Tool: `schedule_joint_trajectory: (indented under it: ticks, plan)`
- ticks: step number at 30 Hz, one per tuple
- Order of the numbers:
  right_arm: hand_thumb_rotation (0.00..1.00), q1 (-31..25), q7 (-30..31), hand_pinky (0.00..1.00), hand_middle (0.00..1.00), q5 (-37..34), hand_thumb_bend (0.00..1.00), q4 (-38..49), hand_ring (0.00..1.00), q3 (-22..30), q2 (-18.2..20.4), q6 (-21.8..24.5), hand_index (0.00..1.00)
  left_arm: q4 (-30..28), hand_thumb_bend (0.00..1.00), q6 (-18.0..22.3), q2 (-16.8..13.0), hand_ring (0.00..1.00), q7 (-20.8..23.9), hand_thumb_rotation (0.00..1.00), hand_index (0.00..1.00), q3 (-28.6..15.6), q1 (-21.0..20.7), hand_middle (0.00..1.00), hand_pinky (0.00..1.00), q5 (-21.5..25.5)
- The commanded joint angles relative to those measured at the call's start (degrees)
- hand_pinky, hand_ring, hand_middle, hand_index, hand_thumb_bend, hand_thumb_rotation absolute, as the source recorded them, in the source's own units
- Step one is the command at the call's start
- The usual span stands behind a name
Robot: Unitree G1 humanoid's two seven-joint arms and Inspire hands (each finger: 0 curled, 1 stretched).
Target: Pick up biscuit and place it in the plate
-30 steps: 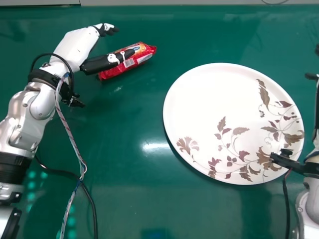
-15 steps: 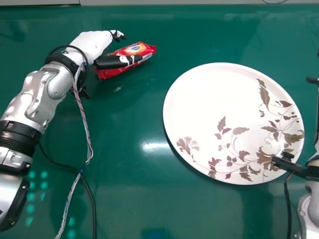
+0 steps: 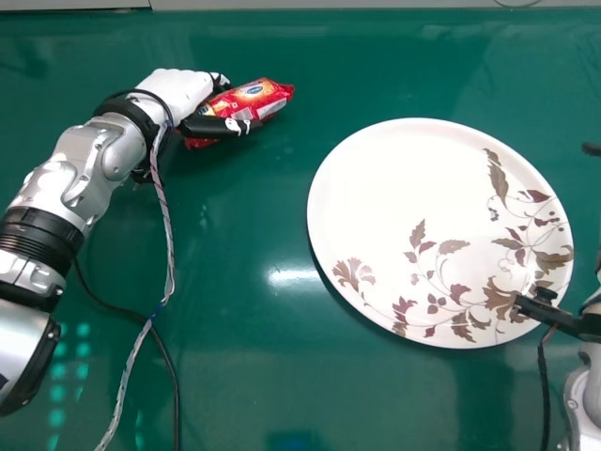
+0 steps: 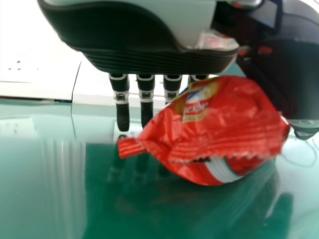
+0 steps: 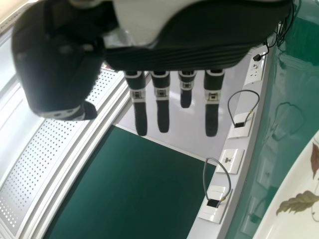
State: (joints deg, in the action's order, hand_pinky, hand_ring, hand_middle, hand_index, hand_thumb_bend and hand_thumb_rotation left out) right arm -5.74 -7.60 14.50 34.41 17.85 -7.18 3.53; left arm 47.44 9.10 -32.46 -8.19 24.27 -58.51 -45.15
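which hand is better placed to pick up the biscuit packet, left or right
Left, I'd judge: the left hand is at the red packet, thumb and fingers on different sides, while the right hand is across by the plate.

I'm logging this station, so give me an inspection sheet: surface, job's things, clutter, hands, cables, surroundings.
Surface: green table, glossy, reflecting light.
Job's things: red biscuit packet, not yet on the leaf-patterned white plate.
Clutter: nothing seen.
Left hand: straight fingers and thumb either side of the packet; firm grip unclear.
Right hand: fingers straight, holding nothing.
Cables: braided cable and black cable by the left arm.
Surroundings: white sockets.
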Motion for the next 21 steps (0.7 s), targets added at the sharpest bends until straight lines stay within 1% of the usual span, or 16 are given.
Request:
schedule_joint_trajectory:
  ticks: [1, 5, 7, 9, 10, 11, 12, 13, 14, 16, 17, 21]
  plan:
    - [0.51, -0.41, 0.2, 0.68, 0.84, -0.15, 0.55, 0.55, 0.81, 0.43, -0.37, 0.01, 0.81, 2.99, 1.0, -0.52, 0.16, 0.89, -0.93, 0.5, 0.91, 2.14, -0.07, 0.88, 0.84, -1.46]
    - [0.5, -0.58, 0.49, 0.69, 0.85, -0.6, 0.54, 0.66, 0.82, 0.66, -0.51, -0.21, 0.81, 6.39, 1.0, -1.37, 1.24, 0.9, -0.84, 0.49, 0.91, 3.91, -2.37, 0.88, 0.84, -2.53]
    - [0.5, -0.7, 0.55, 0.68, 0.85, -0.68, 0.54, 0.78, 0.82, 0.7, -0.44, -0.22, 0.81, 7.88, 0.96, -1.87, 1.72, 0.89, -0.42, 0.47, 0.9, 5.3, -3.54, 0.88, 0.84, -3.68]
    - [0.5, -0.85, 0.46, 0.68, 0.85, -0.48, 0.54, 1.1, 0.81, 0.72, -0.21, 0.09, 0.8, 9.8, 0.83, -2.26, 2.42, 0.83, 0.23, 0.29, 0.85, 6.7, -4.73, 0.84, 0.78, -4.62]
    - [0.5, -0.88, 0.37, 0.67, 0.84, -0.34, 0.55, 1.35, 0.81, 0.69, -0.02, 0.43, 0.8, 11.2, 0.75, -2.26, 2.87, 0.79, 0.35, 0.17, 0.8, 7.21, -5.36, 0.79, 0.73, -4.85]
    - [0.5, -0.96, 0.24, 0.67, 0.84, -0.14, 0.55, 1.55, 0.81, 0.71, 0.12, 0.68, 0.8, 12.71, 0.68, -1.93, 3.29, 0.74, 0.49, 0.09, 0.76, 7.55, -5.89, 0.75, 0.67, -4.8]
    - [0.5, -1.05, 0.2, 0.67, 0.84, -0.03, 0.56, 1.74, 0.8, 0.74, 0.18, 0.83, 0.8, 14.19, 0.62, -1.34, 3.69, 0.63, 0.73, 0.04, 0.72, 7.76, -6.35, 0.67, 0.56, -4.53]
    - [0.51, -1.12, 0.25, 0.67, 0.84, -0.22, 0.56, 1.62, 0.8, 0.87, 0.09, 0.44, 0.8, 15.43, 0.56, -0.61, 4.04, 0.52, 0.7, 0.02, 0.68, 7.77, -6.75, 0.59, 0.43, -4.03]
    - [0.51, -1.17, 0.28, 0.67, 0.84, -0.31, 0.55, 1.59, 0.8, 0.97, 0.05, 0.29, 0.8, 16.34, 0.52, 0.17, 4.27, 0.44, 0.76, 0.01, 0.62, 7.77, -7.03, 0.52, 0.34, -3.6]
    - [0.51, -1.28, 0.28, 0.66, 0.84, -0.46, 0.55, 1.72, 0.8, 1.07, 0.14, 0.26, 0.8, 17.32, 0.5, 1.48, 4.51, 0.39, 0.79, 0.0, 0.56, 7.84, -7.33, 0.47, 0.28, -3.13]
    - [0.5, -1.33, 0.23, 0.66, 0.84, -0.48, 0.55, 1.9, 0.8, 1.09, 0.28, 0.4, 0.8, 17.48, 0.5, 2.07, 4.56, 0.39, 0.87, 0.0, 0.53, 7.97, -7.32, 0.47, 0.26, -3.0]
    - [0.49, -1.27, 0.07, 0.67, 0.84, -0.98, 0.54, 1.56, 0.8, 1.44, 0.45, -0.24, 0.81, 17.16, 0.49, 3.21, 4.52, 0.39, 1.61, 0.0, 0.52, 8.53, -6.99, 0.45, 0.22, -3.22]
